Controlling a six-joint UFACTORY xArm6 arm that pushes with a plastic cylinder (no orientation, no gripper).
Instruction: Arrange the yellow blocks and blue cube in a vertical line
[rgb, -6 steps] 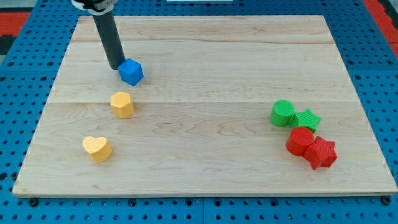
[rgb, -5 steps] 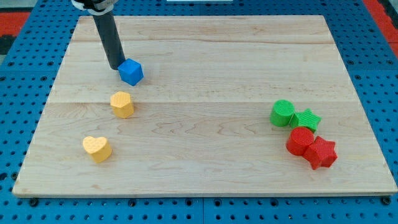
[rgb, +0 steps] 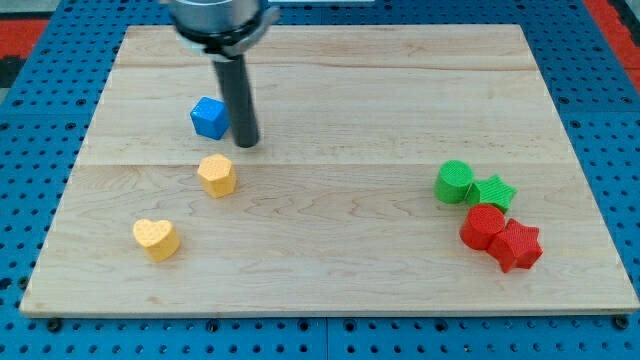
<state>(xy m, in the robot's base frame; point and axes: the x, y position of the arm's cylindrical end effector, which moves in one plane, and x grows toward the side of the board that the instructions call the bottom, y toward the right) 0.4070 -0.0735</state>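
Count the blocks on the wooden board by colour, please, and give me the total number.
Yellow: 2, the yellow hexagonal block and the yellow heart
Blue: 1, the blue cube
Green: 2, the green cylinder and the green star
Red: 2, the red cylinder and the red star
Total: 7

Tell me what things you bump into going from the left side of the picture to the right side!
yellow heart block → blue cube and yellow block (nearly level) → my tip → green cylinder → red cylinder and green star (nearly level) → red star
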